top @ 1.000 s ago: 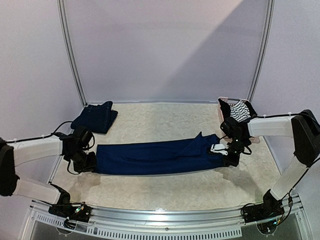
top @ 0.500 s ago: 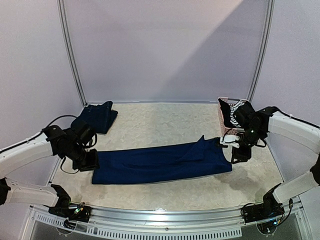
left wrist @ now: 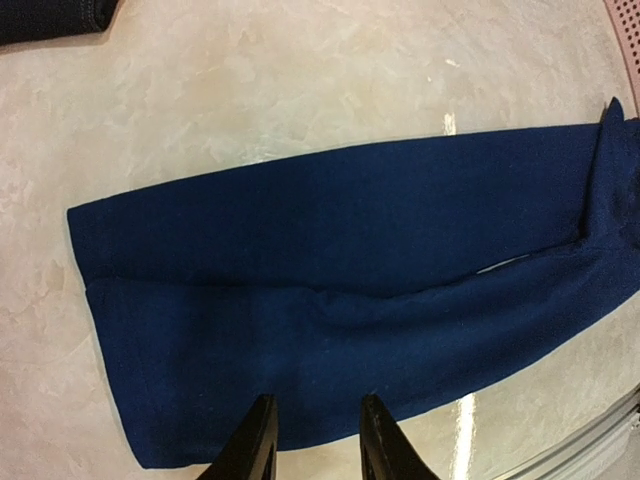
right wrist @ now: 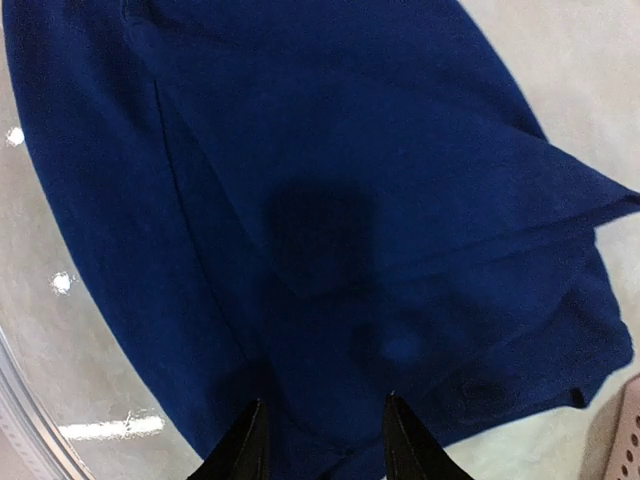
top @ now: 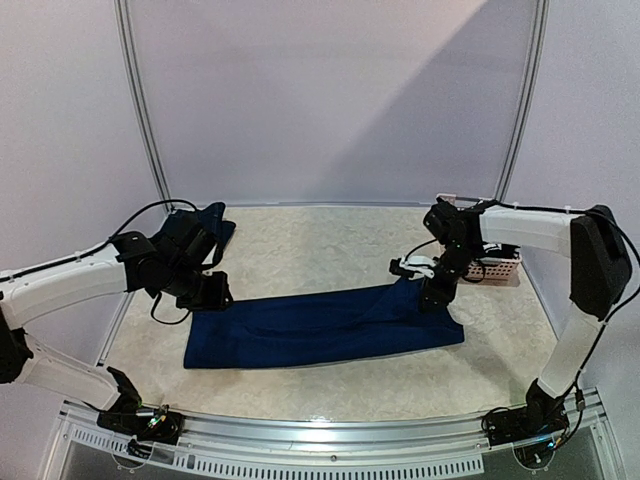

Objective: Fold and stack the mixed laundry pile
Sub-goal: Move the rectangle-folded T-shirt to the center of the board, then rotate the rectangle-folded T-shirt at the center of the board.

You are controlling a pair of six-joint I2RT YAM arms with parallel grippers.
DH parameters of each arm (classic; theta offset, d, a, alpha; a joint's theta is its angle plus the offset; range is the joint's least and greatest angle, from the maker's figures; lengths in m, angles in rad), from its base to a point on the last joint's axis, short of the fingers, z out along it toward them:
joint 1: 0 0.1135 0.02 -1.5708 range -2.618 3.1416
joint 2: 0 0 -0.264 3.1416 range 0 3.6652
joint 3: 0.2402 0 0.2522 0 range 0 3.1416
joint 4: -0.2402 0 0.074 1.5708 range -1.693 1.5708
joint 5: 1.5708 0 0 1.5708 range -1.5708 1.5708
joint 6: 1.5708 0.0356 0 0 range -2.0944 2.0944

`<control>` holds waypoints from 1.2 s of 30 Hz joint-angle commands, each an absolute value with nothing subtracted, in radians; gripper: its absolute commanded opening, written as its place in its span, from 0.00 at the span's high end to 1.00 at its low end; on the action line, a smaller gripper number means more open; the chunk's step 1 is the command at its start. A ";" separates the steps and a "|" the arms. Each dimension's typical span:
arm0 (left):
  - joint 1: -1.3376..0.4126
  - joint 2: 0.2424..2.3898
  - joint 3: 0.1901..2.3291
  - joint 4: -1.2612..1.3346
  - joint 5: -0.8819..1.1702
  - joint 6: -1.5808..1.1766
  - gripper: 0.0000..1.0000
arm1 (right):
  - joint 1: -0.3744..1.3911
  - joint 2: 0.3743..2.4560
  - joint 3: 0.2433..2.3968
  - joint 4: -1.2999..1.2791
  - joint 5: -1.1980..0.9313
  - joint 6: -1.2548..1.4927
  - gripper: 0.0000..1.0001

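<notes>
The navy T-shirt [top: 320,330] lies folded into a long strip across the middle of the table. My left gripper [top: 213,298] hovers over its left end. In the left wrist view that gripper [left wrist: 315,440] is open above the shirt [left wrist: 350,260], with nothing between the fingers. My right gripper [top: 430,295] hangs over the shirt's right end, where one corner of cloth sticks up. It [right wrist: 325,445] is open too, over bare navy cloth [right wrist: 350,200]. The dark denim piece [top: 205,225] lies folded at the back left. The right arm hides the striped piece.
A pink perforated basket [top: 495,268] stands at the right edge of the table, just behind my right arm; its corner [right wrist: 620,440] shows beside the shirt. White walls with metal posts close the back. A metal rail [top: 320,430] runs along the near edge.
Both grippers have opened and let go of the shirt's ends, and the shirt now rests flat. Both arms rose and swung inward and back over it.
</notes>
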State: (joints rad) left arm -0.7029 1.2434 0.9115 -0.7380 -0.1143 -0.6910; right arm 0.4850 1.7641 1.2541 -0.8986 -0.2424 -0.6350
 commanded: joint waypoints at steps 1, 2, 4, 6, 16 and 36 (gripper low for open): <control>-0.729 1.213 0.867 -0.683 -0.134 -0.713 0.71 | 0.514 1.842 1.300 -0.889 -0.254 -0.583 0.62; -0.730 1.205 0.857 -0.682 -0.136 -0.717 0.71 | 0.517 1.861 1.306 -0.886 -0.257 -0.579 0.62; -0.730 1.187 0.836 -0.683 -0.140 -0.723 0.71 | 0.520 1.886 1.321 -0.881 -0.265 -0.573 0.62; -0.730 1.177 0.819 -0.685 -0.142 -0.725 0.71 | 0.527 1.920 1.344 -0.884 -0.265 -0.571 0.62; -0.730 1.165 0.793 -0.690 -0.149 -0.730 0.72 | 0.583 1.988 1.351 -0.874 -0.227 -0.561 0.66; -0.730 1.137 0.741 -0.684 -0.136 -0.753 0.72 | 0.630 2.114 1.749 -0.901 -0.190 -0.480 0.98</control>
